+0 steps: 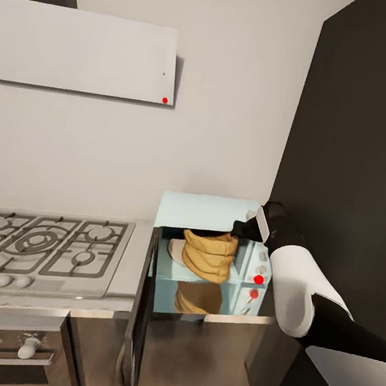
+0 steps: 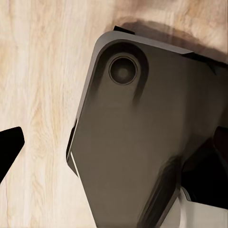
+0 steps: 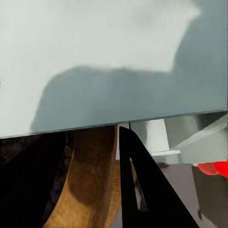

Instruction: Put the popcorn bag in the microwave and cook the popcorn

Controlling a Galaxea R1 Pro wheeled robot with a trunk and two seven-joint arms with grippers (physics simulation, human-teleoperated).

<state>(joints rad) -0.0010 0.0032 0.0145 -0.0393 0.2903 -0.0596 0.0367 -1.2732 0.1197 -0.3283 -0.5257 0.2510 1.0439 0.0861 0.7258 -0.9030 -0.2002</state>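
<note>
Right end effector (image 1: 244,228) apparently grips the popcorn bag (image 1: 209,255) inside the open microwave (image 1: 208,215).

tan-brown ridged popcorn bag (image 1: 209,255), pale blue microwave (image 1: 205,213) with red dot, grey hob (image 1: 44,249), white hood (image 1: 84,50)

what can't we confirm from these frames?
- Head view: right gripper jaw state, too small and dark against the popcorn bag.
- Popcorn inside bag: hidden by its walls.
- Microwave knob settings: too small.
- Right wrist view: bag rim cut off by microwave top.
</note>
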